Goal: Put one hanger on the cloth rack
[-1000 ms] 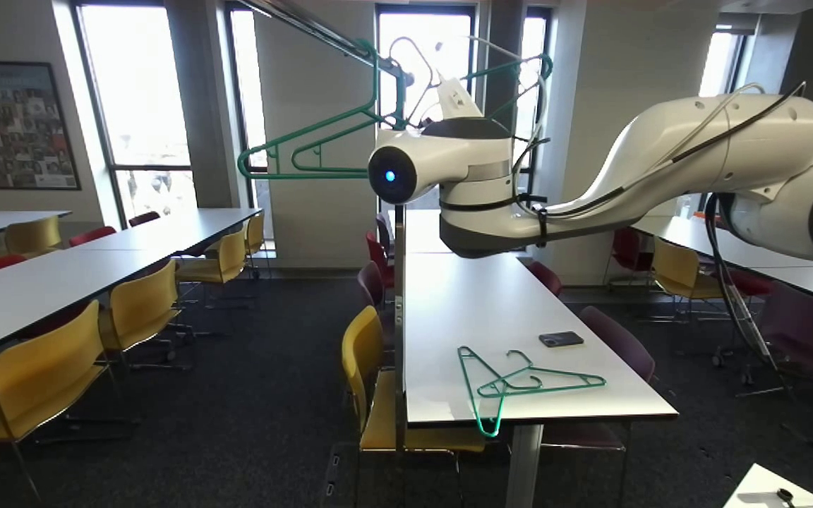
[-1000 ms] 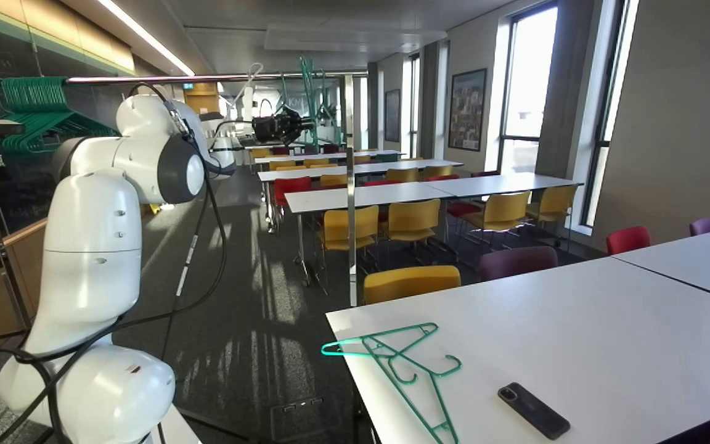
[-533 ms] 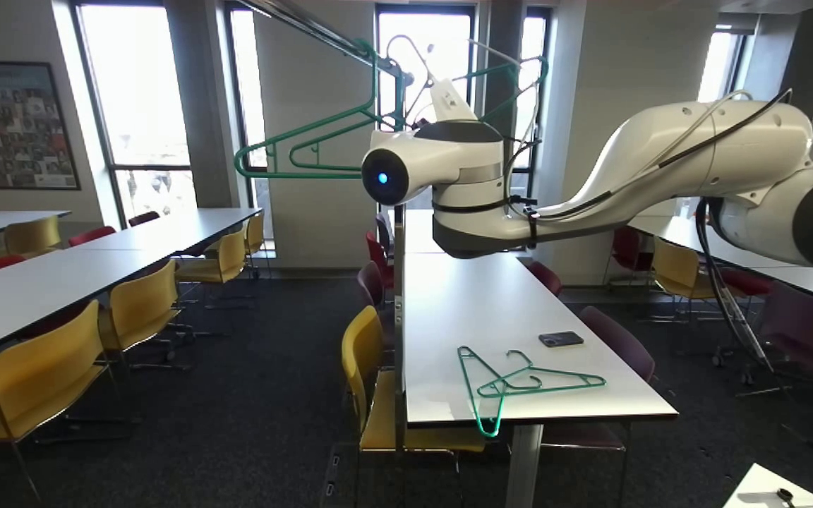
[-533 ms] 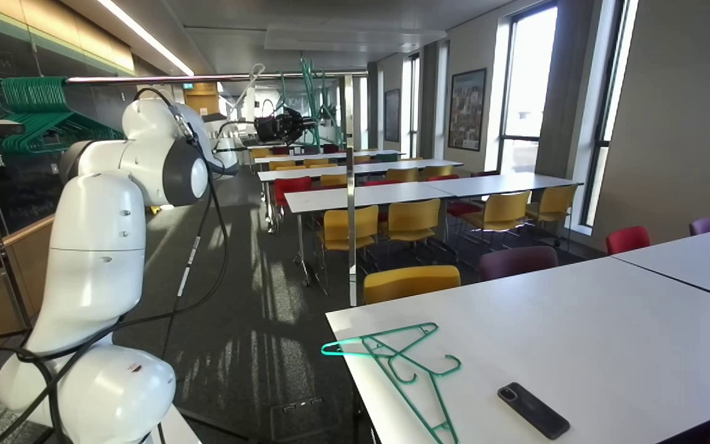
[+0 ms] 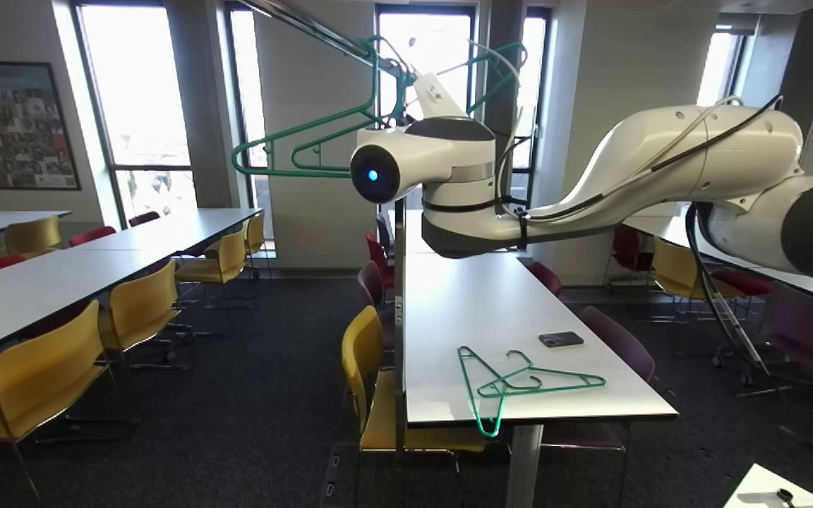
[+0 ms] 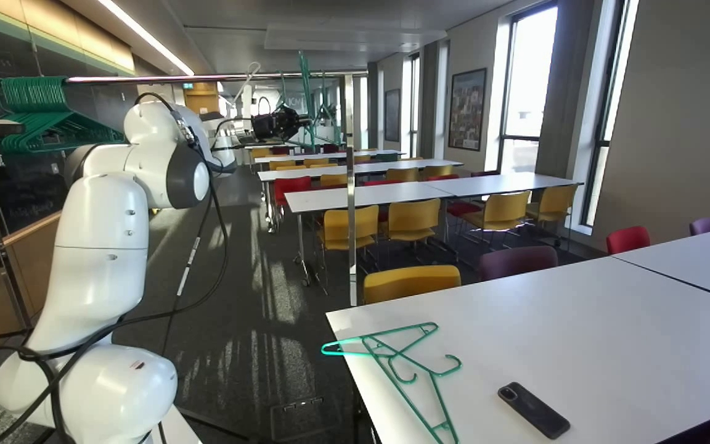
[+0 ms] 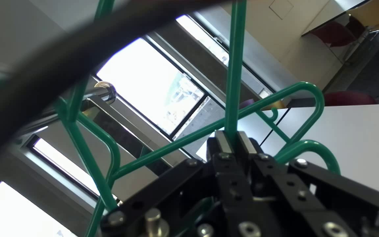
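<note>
My gripper (image 7: 234,141) is shut on a green hanger (image 7: 236,65) by one straight bar, seen in the wrist view. In an exterior view the gripper (image 6: 306,121) is up near the cloth rack's bar (image 6: 207,78), close to its upright (image 6: 350,203). The held hanger (image 6: 304,69) reaches above that bar. In an exterior view (image 5: 496,88) one end of it sticks out behind the arm, which hides the gripper. Other green hangers hang there (image 5: 293,173), and one crosses behind the held bar (image 7: 176,144). I cannot tell whether the held hook is over the bar.
Two loose green hangers (image 6: 401,353) and a phone (image 6: 534,410) lie on the white table (image 6: 577,320). A bunch of green hangers (image 6: 34,117) hangs at the rack's far end. A dark blurred strip (image 7: 77,59) crosses the wrist view.
In an exterior view the arm has moved left, toward the rack's upright. The held hanger's visible end has moved left and up, and the hanging hanger's corner has shifted slightly left.
</note>
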You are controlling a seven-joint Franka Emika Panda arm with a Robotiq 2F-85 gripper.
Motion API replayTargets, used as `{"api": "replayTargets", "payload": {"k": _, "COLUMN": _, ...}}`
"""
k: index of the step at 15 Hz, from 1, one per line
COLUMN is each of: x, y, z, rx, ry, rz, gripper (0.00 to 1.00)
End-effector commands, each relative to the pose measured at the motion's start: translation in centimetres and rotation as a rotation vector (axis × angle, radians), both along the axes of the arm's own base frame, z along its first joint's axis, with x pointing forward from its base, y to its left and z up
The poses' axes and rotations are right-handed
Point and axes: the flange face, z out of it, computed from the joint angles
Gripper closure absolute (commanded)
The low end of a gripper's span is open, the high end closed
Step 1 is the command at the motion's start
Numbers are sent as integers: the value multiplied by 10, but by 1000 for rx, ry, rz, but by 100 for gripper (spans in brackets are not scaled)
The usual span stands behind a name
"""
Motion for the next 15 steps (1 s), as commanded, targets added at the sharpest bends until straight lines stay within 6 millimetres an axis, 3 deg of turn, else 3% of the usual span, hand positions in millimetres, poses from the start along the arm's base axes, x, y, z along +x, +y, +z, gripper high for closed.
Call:
{"api": "replayTargets", "payload": {"k": 1, "x": 9, "y": 6, "z": 4, "rx": -39, "ry": 29, "rz": 17, "gripper": 98}}
{"api": "replayTargets", "payload": {"k": 6, "x": 18, "y": -4, "z": -14, "rx": -33, "ry": 47, "rz": 9, "gripper": 98}}
{"api": "replayTargets", "payload": {"k": 7, "x": 20, "y": -7, "z": -16, "rx": -31, "ry": 40, "rz": 3, "gripper": 65}}
{"api": "replayTargets", "payload": {"k": 8, "x": 21, "y": -9, "z": -17, "rx": -29, "ry": 37, "rz": 1, "gripper": 64}}
{"api": "replayTargets", "payload": {"k": 15, "x": 21, "y": -17, "z": -17, "rx": 40, "ry": 39, "rz": 9, "gripper": 11}}
